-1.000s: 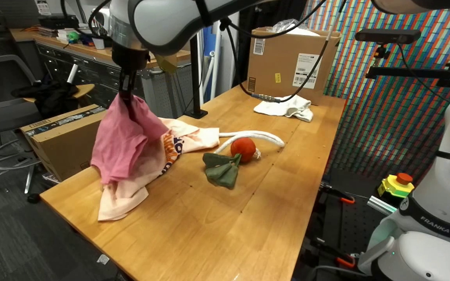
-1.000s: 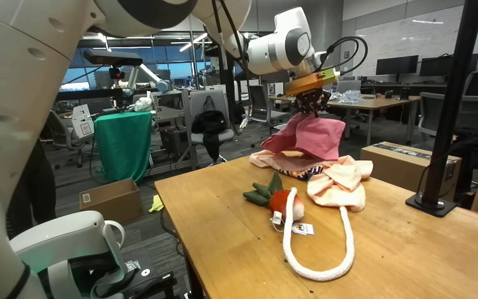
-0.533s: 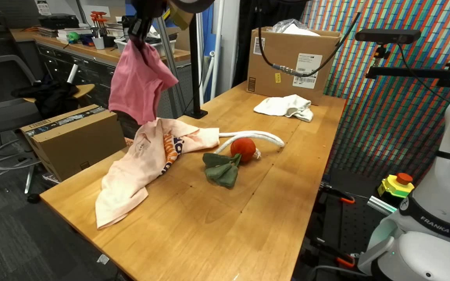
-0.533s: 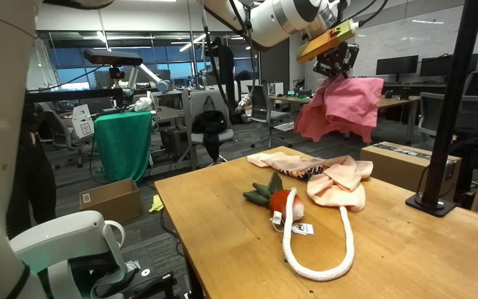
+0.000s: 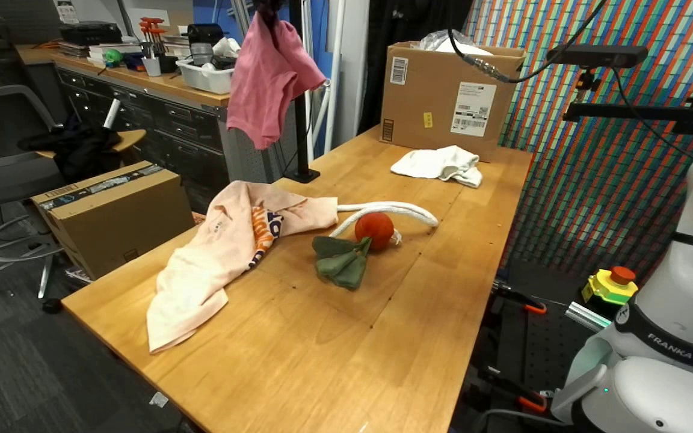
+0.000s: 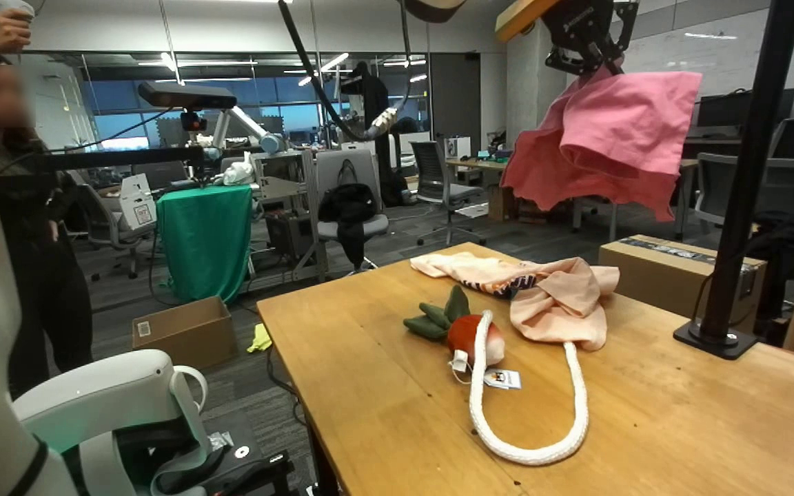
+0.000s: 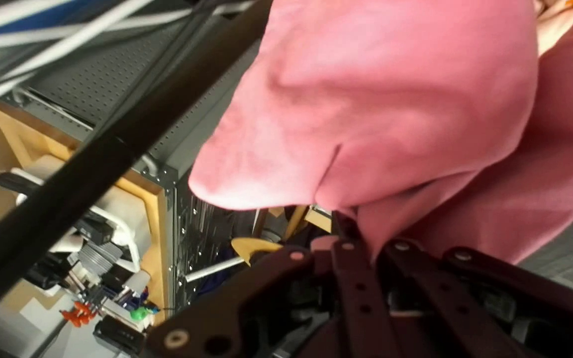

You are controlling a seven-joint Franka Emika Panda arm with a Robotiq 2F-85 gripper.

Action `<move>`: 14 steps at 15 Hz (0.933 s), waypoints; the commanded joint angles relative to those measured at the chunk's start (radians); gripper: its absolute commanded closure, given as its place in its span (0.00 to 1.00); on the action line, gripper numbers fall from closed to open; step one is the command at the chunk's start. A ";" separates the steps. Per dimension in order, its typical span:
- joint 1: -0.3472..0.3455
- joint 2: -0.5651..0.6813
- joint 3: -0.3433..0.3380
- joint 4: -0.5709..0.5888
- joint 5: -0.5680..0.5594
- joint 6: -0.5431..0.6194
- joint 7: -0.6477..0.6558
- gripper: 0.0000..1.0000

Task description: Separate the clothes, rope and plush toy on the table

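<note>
One garment of three seems sorted: the crumpled white cloth garment [image 5: 440, 165] lies well apart from the cream shirt with orange-red lettering [image 5: 223, 246]. The plain pink cloth garment [image 6: 617, 138] hangs higher than the shirt, pinched in the black two-fingered tool [image 6: 606, 67], probably awaiting placement. Apparently left on the light brown wooden table [image 5: 322, 361]: the shirt itself, the round red plush toy with dark green leaves [image 6: 462, 331] near it, and the thick off-white rope [image 6: 535, 456], one end hidden at the shirt's edge.
</note>
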 commanded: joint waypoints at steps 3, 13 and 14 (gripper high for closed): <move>-0.045 -0.125 0.036 -0.019 0.077 -0.263 -0.051 0.94; -0.068 -0.235 0.054 -0.041 0.344 -0.571 -0.183 0.93; -0.067 -0.241 0.056 -0.049 0.383 -0.591 -0.209 0.94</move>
